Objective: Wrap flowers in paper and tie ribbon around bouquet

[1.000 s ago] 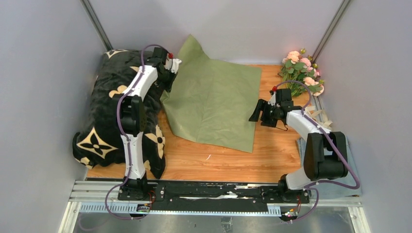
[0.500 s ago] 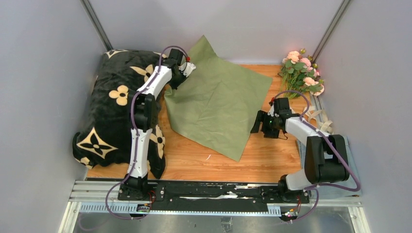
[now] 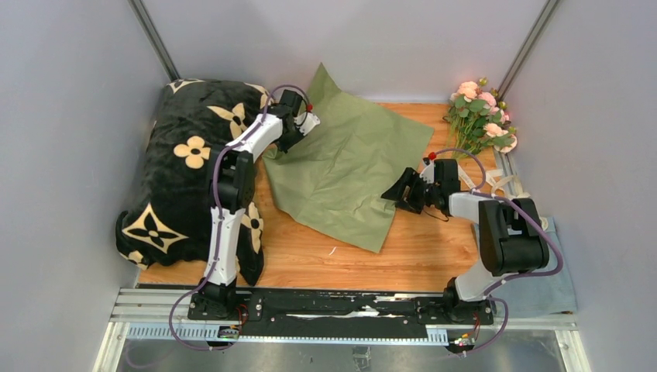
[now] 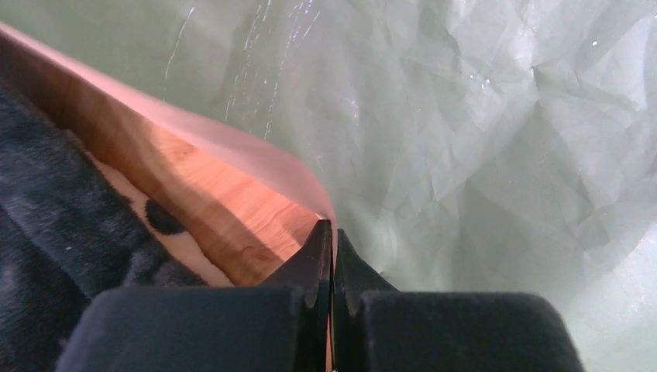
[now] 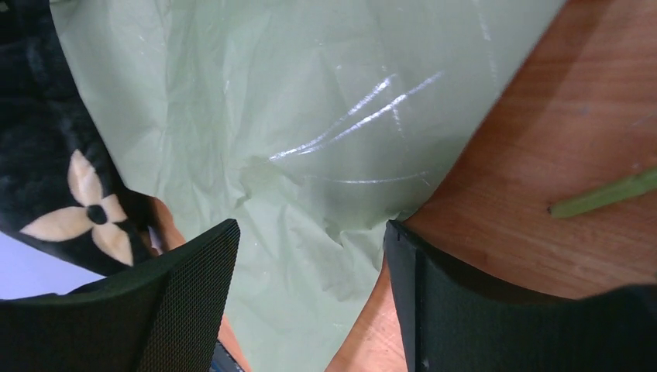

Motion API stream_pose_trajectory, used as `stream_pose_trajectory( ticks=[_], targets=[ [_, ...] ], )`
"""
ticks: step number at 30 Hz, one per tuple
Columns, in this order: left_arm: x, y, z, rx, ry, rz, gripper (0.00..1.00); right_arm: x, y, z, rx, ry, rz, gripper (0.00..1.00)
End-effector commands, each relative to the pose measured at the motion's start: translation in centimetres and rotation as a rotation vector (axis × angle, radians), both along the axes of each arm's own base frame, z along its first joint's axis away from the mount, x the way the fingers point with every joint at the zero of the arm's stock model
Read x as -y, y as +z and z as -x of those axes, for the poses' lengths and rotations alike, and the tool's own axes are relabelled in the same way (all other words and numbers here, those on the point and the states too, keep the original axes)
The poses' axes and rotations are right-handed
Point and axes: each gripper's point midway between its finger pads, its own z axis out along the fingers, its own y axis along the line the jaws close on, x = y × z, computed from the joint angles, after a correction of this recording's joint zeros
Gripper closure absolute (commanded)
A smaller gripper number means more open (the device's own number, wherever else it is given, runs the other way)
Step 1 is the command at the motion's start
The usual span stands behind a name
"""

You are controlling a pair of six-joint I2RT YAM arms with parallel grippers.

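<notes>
1. The paper (image 3: 341, 174) lay spread on the wooden bench (image 3: 434, 248) with its green side up. Its far left corner stuck up in front of the back wall.
2. The left claw (image 4: 331, 232) was squeezed tight shut on the left edge of the paper. Right there the sheet curled up off the wood, and a bit of its pink-tan underside showed.
3. The right claw (image 5: 310, 232) was wide open and held nothing. It was low at the right side of the paper, and the edge of the sheet lay between its two fingers.
4. The flowers (image 3: 480, 116) lay in the far right corner of the bench, apart from the paper.
5. The ribbon (image 3: 507, 186) lay in loose loops by the right edge of the bench, just in front of the flowers.
6. A black blanket with cream flower shapes (image 3: 186, 163) was heaped on the left side, just beside the paper.
</notes>
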Motion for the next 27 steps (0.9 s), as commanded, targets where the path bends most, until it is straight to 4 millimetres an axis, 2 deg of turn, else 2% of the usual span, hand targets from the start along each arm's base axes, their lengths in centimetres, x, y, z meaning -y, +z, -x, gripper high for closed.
stream_pose_trajectory(
  ticks=[1,3,8,13,16,20,24,27],
  targets=[
    [0.0,3.6,-1.1,0.098,-0.003,0.011,1.0,-0.7,-1.3,2.5,-0.098,-0.059,-0.068,0.27],
    [0.1,3.7,-1.3,0.104,0.0,0.016,1.0,-0.9,-0.9,3.4,-0.118,-0.075,-0.077,0.27],
    [0.2,4.1,-1.5,0.115,0.004,0.027,1.0,1.4,-1.5,8.5,-0.212,-0.161,0.084,0.26],
    [0.6,4.0,-1.7,0.12,0.008,0.046,1.0,2.0,-2.1,12.1,-0.25,-0.224,0.071,0.25],
    [0.7,4.0,-1.6,0.117,0.012,0.056,1.0,2.2,-3.0,12.1,-0.246,-0.243,0.078,0.24],
    [0.6,3.6,-1.2,0.104,0.014,0.054,1.0,1.5,-3.2,9.7,-0.197,-0.227,0.05,0.24],
    [0.5,3.5,-0.8,0.099,0.011,0.05,1.0,1.8,-4.8,9.6,-0.206,-0.228,0.081,0.24],
    [0.5,3.8,-0.9,0.11,0.011,0.056,1.0,1.3,-5.1,9.3,-0.187,-0.21,0.051,0.24]
  ],
)
